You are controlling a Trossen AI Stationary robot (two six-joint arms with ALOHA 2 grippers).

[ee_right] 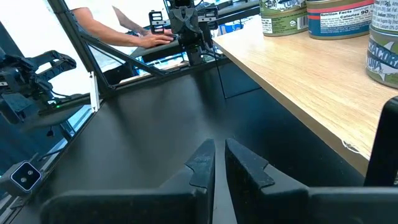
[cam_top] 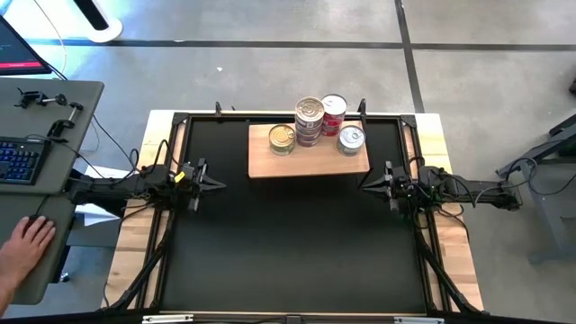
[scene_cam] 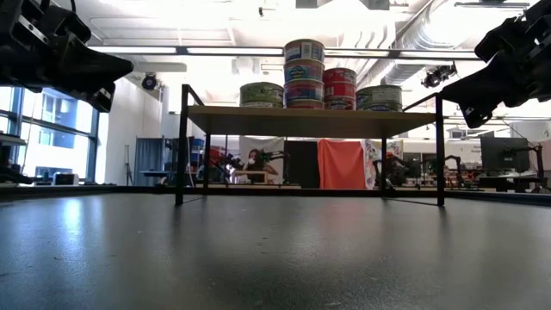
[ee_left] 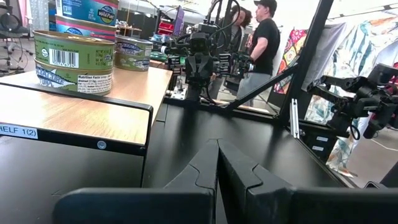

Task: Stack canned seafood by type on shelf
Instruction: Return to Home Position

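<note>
The left gripper [cam_top: 212, 183] is found with its jaws pressed shut and nothing held. It hangs above the black mat [cam_top: 297, 252], close to the mat's left edge, with its tips turned toward the centre. The right gripper [cam_top: 364, 186] is set opposite, close to the right edge, with its jaws drawn to a thin slit and nothing between them. In the low view both are seen raised off the mat. The two are held well apart, and the middle and near parts of the mat are left open between them.

The shelf [cam_top: 310, 164] stands at the mat's far edge, beyond and between the grippers. Its near right corner lies just beside the right gripper's tips, while its left end lies farther from the left gripper. The canned seafood [cam_top: 310, 112] is gathered on the shelf in four stacks:
- a green-sided stack [cam_top: 282, 138] at the left
- the tallest stack at the rear centre
- a red-sided stack [cam_top: 334, 106] touching the tallest one
- another stack [cam_top: 351, 138] at the right

The mat is bounded by a black frame [cam_top: 171, 135] and the table's wooden border [cam_top: 454, 261]. A side desk [cam_top: 54, 216] with a keyboard [cam_top: 20, 160] stands left of the table. A person's hand [cam_top: 31, 241] rests on the desk, well apart from the left arm. People [ee_left: 264, 31] are noted in the room beyond.
</note>
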